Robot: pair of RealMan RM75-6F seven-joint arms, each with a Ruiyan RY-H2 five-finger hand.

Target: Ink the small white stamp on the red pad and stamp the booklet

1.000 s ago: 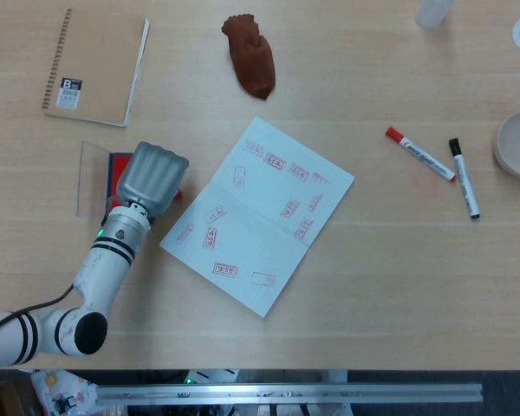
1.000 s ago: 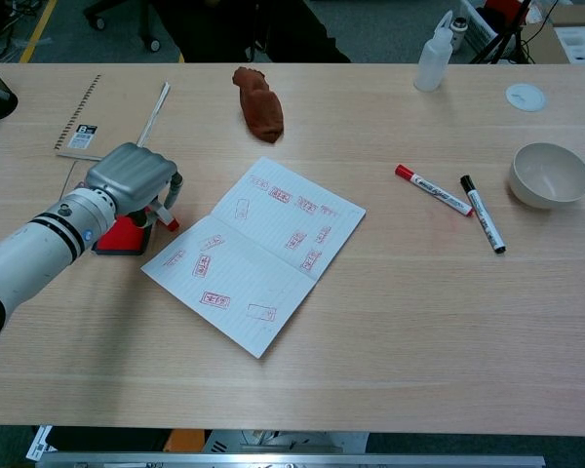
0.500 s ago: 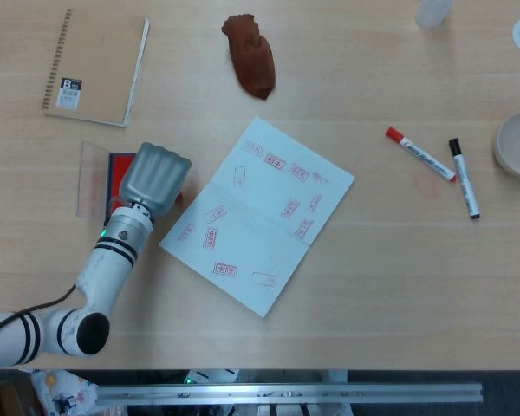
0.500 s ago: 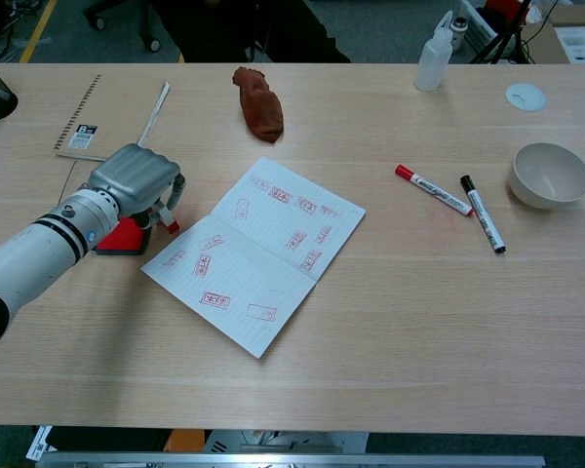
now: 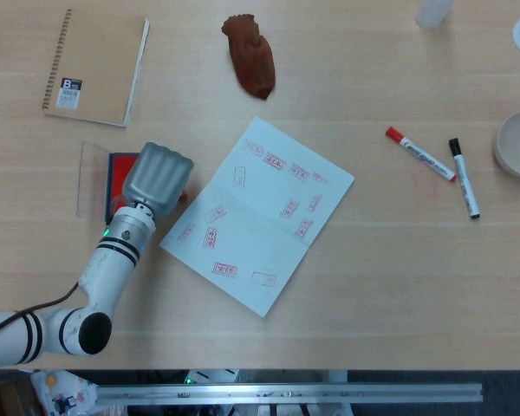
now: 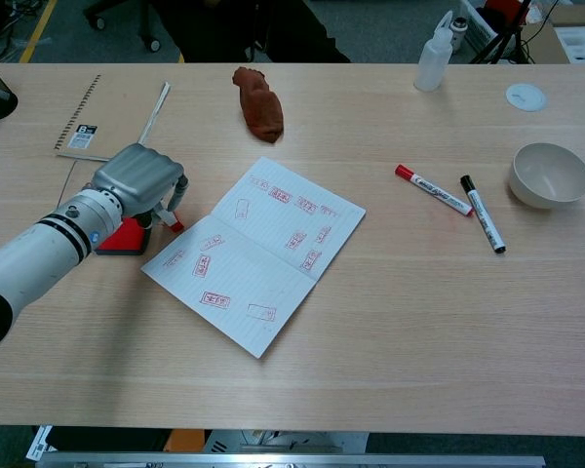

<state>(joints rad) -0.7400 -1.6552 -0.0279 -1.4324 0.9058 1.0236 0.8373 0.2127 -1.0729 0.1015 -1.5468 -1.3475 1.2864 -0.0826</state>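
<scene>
We're holding our left hand [image 6: 136, 180] knuckles-up just past the red pad [image 5: 121, 166], fingers curled down; something small w/ a red tip is poking out under the fingers [image 6: 173, 195] in the chest view, prob. the stamp [image 6: 172, 220], but we can't tell how firmly it's pinched. We're holding almost still, low beside the pad. The booklet [image 6: 258, 249] is lying open just beside the hand, already carrying many red marks. Next we're needing a blank patch, stamp flat, straight press down. Right hand isn't showing.
</scene>
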